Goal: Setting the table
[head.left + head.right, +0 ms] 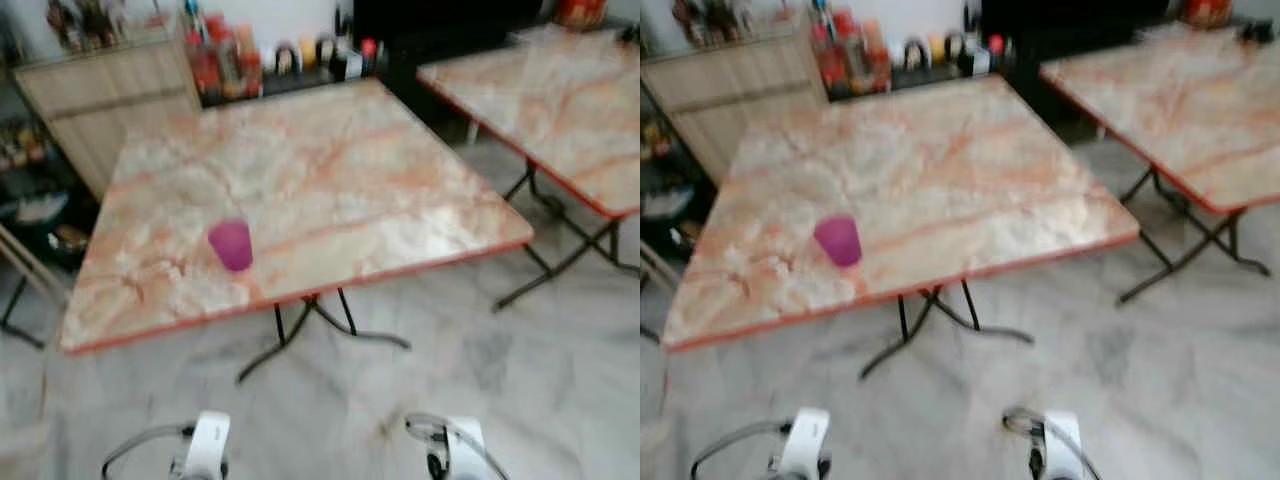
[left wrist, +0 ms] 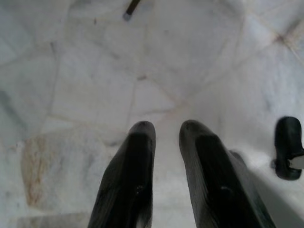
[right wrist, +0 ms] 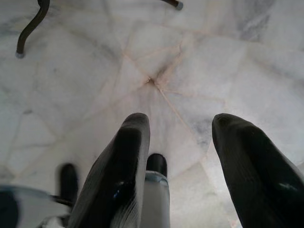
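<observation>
The robot stands on the pale stone floor [image 1: 560, 400], a little way back from a square tabletop [image 1: 330, 160] with pink and orange swirls. One purple cup [image 1: 231, 245] sits upright on it, near the front edge and toward the robot's left. I see no other dishes on this tabletop. Both arms hang low. The left tool [image 2: 164, 137] points down at the floor with its two black fingers a narrow gap apart, holding nothing. The right tool [image 3: 180, 130] also points at the floor, its fingers spread wide and empty. I think the job is only just started. Next the robot probably needs to fetch another thing to put on the tabletop, or step closer to the cup. A second tabletop [image 1: 560, 110] stands off to the right, and a shelf of bottles and jars [image 1: 260, 60] is behind.
</observation>
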### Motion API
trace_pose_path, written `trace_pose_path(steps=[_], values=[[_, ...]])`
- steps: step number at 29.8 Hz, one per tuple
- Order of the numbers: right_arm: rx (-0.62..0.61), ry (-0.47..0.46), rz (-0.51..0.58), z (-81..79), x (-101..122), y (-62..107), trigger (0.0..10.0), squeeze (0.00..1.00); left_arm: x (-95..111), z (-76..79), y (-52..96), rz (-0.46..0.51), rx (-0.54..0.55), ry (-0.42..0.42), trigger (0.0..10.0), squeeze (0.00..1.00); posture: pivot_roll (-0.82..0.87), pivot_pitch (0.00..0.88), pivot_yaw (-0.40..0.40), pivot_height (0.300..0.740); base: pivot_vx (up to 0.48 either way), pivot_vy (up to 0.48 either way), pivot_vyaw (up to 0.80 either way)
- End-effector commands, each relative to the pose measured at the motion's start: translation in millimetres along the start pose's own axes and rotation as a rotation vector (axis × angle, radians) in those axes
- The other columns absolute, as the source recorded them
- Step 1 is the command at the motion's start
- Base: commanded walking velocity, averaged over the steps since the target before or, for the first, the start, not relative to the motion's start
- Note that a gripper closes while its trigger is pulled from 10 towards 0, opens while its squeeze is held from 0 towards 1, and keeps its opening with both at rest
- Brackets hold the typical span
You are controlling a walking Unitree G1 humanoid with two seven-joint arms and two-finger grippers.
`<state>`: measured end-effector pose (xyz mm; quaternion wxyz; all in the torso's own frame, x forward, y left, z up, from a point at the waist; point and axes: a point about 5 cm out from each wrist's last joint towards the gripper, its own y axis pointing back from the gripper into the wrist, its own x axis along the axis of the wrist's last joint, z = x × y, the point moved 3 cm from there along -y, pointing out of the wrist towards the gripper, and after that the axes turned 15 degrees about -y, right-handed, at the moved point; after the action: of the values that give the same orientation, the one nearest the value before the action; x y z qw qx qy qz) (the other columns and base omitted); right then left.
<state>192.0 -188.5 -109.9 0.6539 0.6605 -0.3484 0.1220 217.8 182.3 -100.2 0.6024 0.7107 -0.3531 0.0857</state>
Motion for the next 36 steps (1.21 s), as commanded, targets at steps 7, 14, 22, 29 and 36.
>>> trace_pose_path(steps=[7,14,22,29,36], values=[[0.026,-0.016,0.009,-11.0,2.6,-1.2,10.0,0.00,-11.3,-5.0,2.1,-0.024,0.017,0.004,10.0,0.00,-0.06,0.000,0.055,0.740,0.000,0.000,0.00],[0.028,-0.011,0.010,-11.3,3.7,-1.5,10.0,0.00,-10.7,-4.5,1.9,-0.025,0.014,-0.004,10.0,0.00,-0.06,0.000,0.050,0.740,0.000,0.000,0.00],[0.018,0.001,0.020,-8.1,5.2,-1.4,10.0,0.00,-10.5,-4.7,1.9,-0.024,0.020,-0.013,10.0,0.00,-0.06,0.000,0.043,0.740,0.000,-0.158,0.00],[0.012,0.004,0.020,-5.0,5.3,-1.2,10.0,0.00,-16.9,-3.4,3.3,-0.036,0.016,-0.028,10.0,0.00,-0.06,0.000,0.037,0.740,0.000,-0.420,0.00],[0.015,0.012,0.024,-5.5,6.7,-1.5,10.0,0.00,-16.9,-1.9,3.2,-0.037,0.018,-0.014,10.0,0.00,-0.05,0.000,0.031,0.740,0.000,-0.480,0.00]])
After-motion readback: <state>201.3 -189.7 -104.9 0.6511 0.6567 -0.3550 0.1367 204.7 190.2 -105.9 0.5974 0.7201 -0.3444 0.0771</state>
